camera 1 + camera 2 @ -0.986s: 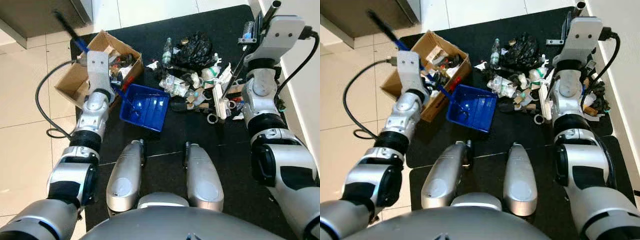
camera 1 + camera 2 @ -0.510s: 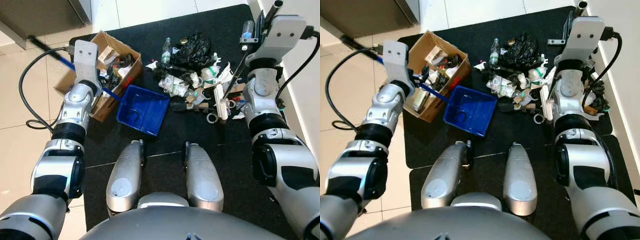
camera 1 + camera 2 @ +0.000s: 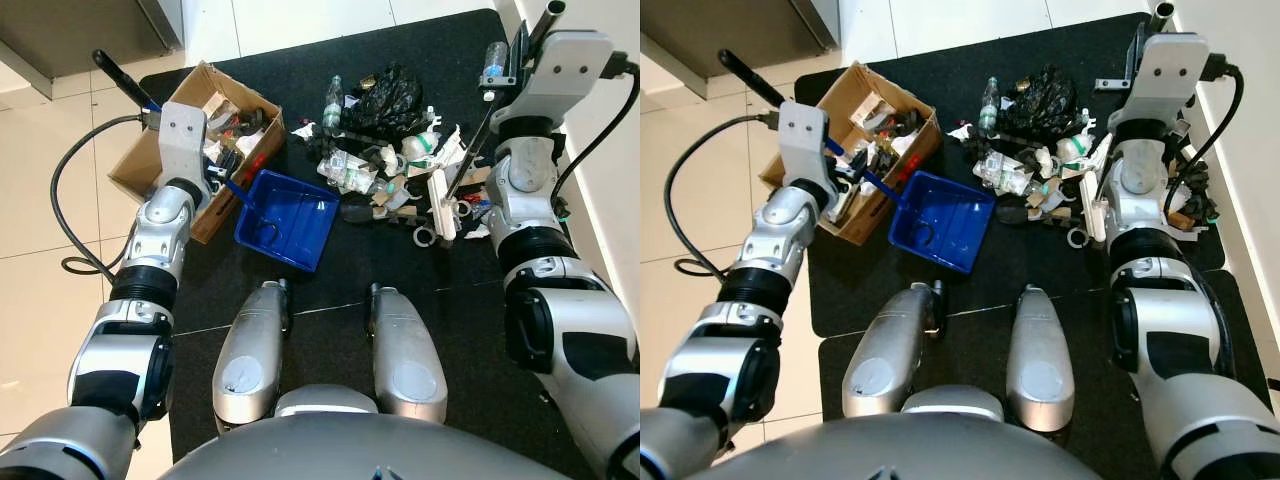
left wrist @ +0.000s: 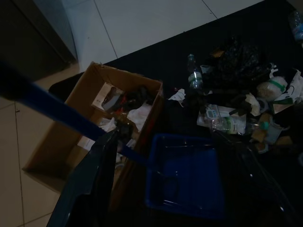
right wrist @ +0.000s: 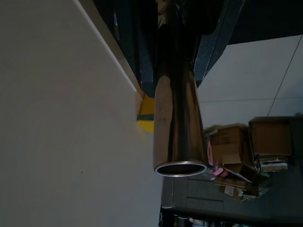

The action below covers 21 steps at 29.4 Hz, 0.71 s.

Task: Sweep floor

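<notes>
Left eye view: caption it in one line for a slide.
Left gripper is open by the handle of a blue dustpan between a cardboard box and a litter pile on a black mat.

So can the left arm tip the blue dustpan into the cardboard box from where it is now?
Not without gripping the handle first. The left gripper is open by the dustpan handle, and the blue dustpan sits right beside the open cardboard box, with nothing between them. The box already holds rubbish, but looks to have room.
</notes>
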{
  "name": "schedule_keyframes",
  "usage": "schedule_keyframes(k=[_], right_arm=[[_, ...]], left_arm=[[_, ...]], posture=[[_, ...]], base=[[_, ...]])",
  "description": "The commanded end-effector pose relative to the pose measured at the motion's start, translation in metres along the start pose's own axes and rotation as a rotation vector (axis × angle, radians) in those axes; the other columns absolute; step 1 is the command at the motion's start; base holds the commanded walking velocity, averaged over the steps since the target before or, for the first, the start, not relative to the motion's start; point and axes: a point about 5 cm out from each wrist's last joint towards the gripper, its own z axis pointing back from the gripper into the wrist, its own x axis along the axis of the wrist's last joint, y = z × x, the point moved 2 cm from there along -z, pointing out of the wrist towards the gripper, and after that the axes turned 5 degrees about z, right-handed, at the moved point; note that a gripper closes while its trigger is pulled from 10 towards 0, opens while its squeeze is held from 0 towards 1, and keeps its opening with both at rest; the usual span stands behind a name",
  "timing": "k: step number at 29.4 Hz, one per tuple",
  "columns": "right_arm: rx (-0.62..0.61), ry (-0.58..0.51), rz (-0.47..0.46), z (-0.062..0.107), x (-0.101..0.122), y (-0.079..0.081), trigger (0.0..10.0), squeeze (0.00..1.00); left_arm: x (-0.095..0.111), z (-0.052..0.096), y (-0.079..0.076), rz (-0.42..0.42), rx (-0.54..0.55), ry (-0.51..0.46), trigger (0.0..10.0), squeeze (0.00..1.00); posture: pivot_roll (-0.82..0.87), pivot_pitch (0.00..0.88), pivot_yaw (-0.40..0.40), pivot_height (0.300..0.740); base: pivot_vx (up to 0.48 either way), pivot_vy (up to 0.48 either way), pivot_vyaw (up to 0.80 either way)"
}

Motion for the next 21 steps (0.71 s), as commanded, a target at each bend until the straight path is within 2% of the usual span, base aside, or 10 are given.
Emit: schedule_keyframes(k=[1, 2, 5, 12, 14, 15, 16, 17, 19, 21], right_arm=[[0.001, -0.016, -0.001, 0.0, 0.002, 0.0, 10.0, 0.0], [0.0, -0.016, -0.001, 0.0, 0.002, 0.0, 10.0, 0.0], [-0.002, -0.015, 0.001, 0.001, 0.001, -0.002, 10.0, 0.0], [-0.001, -0.009, 0.003, 0.001, 0.0, -0.002, 10.0, 0.0], [0.002, -0.01, 0.001, 0.001, 0.0, -0.001, 10.0, 0.0], [0.005, -0.01, 0.0, 0.0, 0.001, 0.0, 10.0, 0.0], [0.007, -0.011, -0.001, -0.001, 0.002, 0.001, 10.0, 0.0], [0.01, -0.013, -0.003, -0.003, 0.003, 0.002, 10.0, 0.0], [0.011, -0.014, -0.003, -0.003, 0.003, 0.002, 10.0, 0.0], [0.019, -0.02, -0.003, -0.005, 0.005, 0.003, 10.0, 0.0]], left_arm=[[-0.007, 0.008, 0.018, -0.047, 0.045, 0.018, 10.0, 0.58], [-0.006, 0.011, 0.025, -0.054, 0.061, 0.015, 10.0, 1.0], [-0.004, 0.021, 0.043, -0.065, 0.122, 0.001, 10.0, 1.0], [-0.005, 0.039, 0.063, -0.071, 0.206, -0.011, 10.0, 1.0], [-0.005, 0.041, 0.07, -0.044, 0.239, -0.009, 10.0, 1.0], [-0.006, 0.042, 0.076, -0.017, 0.267, -0.006, 10.0, 0.21], [-0.005, 0.042, 0.081, 0.009, 0.296, -0.009, 10.0, 0.21], [-0.001, 0.037, 0.087, 0.073, 0.309, -0.025, 10.0, 0.0], [0.001, 0.036, 0.089, 0.092, 0.308, -0.033, 10.0, 0.0], [0.012, 0.024, 0.087, 0.141, 0.231, -0.05, 10.0, 0.0]], posture=[[0.09, 0.167, 0.085, 0.74], [0.09, 0.167, 0.086, 0.74], [0.09, 0.169, 0.086, 0.74], [0.1, 0.171, 0.083, 0.74], [0.11, 0.171, 0.08, 0.74], [0.11, 0.171, 0.077, 0.74], [0.11, 0.172, 0.074, 0.74], [0.11, 0.176, 0.065, 0.74], [0.11, 0.176, 0.065, 0.74], [0.11, 0.183, 0.051, 0.74]], base=[[0.0, 0.0, 0.0], [0.0, 0.0, 0.0], [0.0, 0.0, 0.0], [0.0, 0.0, 0.0], [0.0, 0.0, 0.0], [0.0, 0.0, 0.0], [0.0, 0.0, 0.0], [0.0, 0.0, 0.0], [0.0, 0.0, 0.0], [0.0, 0.0, 0.0]])
